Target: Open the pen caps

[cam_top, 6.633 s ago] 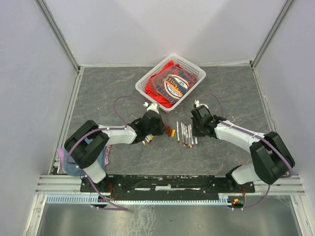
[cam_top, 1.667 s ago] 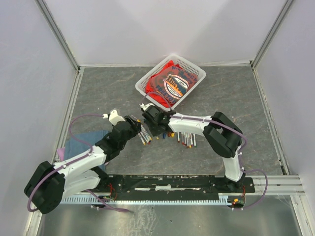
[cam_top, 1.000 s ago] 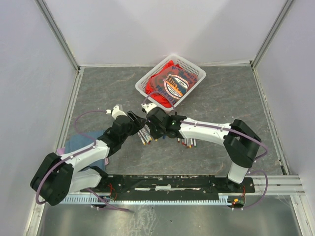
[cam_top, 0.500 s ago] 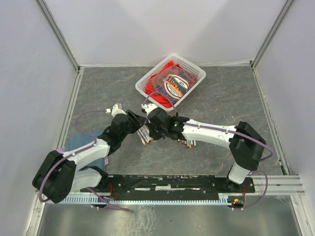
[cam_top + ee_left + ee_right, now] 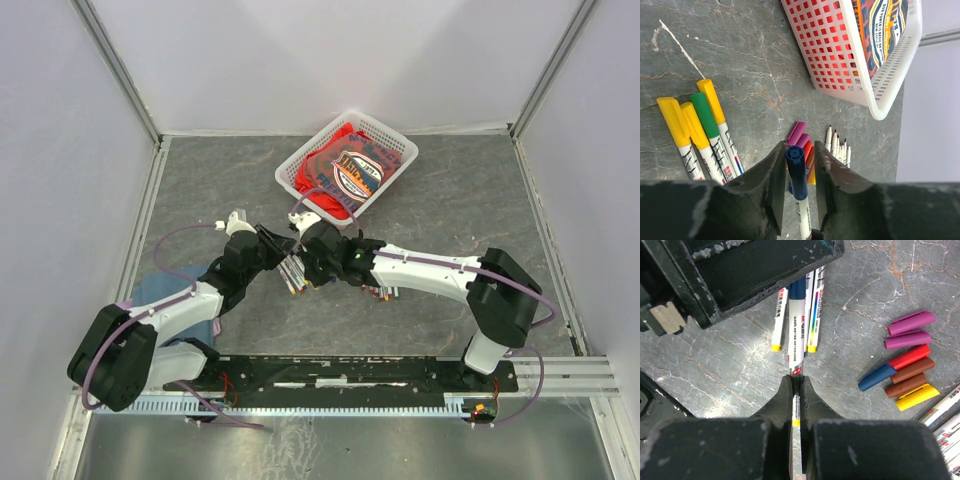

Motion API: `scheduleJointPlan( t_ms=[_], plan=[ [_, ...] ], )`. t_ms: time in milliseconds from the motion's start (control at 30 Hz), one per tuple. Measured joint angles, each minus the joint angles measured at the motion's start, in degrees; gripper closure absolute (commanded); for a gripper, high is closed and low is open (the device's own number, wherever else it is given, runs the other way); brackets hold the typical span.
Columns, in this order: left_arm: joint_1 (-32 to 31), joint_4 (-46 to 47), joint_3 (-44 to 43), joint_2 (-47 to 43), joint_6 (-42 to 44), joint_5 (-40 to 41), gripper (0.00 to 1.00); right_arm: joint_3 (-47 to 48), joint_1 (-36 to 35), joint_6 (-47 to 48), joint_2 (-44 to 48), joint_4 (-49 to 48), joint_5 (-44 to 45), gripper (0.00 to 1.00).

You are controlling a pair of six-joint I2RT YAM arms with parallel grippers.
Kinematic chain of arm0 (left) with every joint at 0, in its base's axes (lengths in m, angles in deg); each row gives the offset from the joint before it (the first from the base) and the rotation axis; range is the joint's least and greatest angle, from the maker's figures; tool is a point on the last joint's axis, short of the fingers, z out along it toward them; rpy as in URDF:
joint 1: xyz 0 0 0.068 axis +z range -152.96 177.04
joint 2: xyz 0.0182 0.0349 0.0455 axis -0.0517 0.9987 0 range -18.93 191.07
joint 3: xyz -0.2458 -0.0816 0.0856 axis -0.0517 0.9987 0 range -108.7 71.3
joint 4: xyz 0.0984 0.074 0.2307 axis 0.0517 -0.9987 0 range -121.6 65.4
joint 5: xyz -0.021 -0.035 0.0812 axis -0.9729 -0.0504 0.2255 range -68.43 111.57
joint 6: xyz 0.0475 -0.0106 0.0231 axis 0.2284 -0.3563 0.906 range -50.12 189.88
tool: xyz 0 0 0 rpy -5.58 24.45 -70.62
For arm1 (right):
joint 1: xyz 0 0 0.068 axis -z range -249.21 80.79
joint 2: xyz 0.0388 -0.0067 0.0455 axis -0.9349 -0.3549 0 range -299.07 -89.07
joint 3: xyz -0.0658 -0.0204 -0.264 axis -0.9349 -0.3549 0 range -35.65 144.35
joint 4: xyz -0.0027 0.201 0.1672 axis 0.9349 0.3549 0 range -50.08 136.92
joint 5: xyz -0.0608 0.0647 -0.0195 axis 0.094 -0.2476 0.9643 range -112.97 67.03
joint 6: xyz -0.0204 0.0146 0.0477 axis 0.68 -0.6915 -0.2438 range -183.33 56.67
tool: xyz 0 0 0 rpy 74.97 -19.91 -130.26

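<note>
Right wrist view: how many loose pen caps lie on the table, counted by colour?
Purple caps: 2
Brown caps: 2
Red cap: 1
Blue cap: 1
Yellow cap: 1
Total: 7

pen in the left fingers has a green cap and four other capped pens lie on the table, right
Not green: the cap on the pen in the left fingers is dark blue, as the left wrist view shows. Four other capped pens do lie on the table.
</note>
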Motion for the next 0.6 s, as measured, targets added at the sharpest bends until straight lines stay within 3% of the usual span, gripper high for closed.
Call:
scheduleJointPlan(
  t_ms=[133,167,267,400,600],
  plan=[
    [0.13,0.59,0.02,0.68,-0.26,-0.57,0.95,-0.2,0.0,0.0,0.42,0.0,0.02,0.99],
    [0.15,0.98,0.04,0.7,-0.46,-1.03,0.97,-0.24,-0.02,-0.02,0.46,0.0,0.04,0.99],
    [0.15,2.6,0.33,0.7,-0.59,-1.7,0.97,-0.33,-0.02,0.0,0.63,-0.02,0.26,0.99],
    [0.2,5.14,1.46,0.7,-0.61,-2.38,0.97,-0.68,0.0,-0.07,1.01,-0.17,0.48,0.79],
    [0.26,11.34,3.69,0.7,-0.59,-6.1,0.97,-2.05,0.28,-0.66,2.93,-1.07,-0.33,0.73]
  ],
)
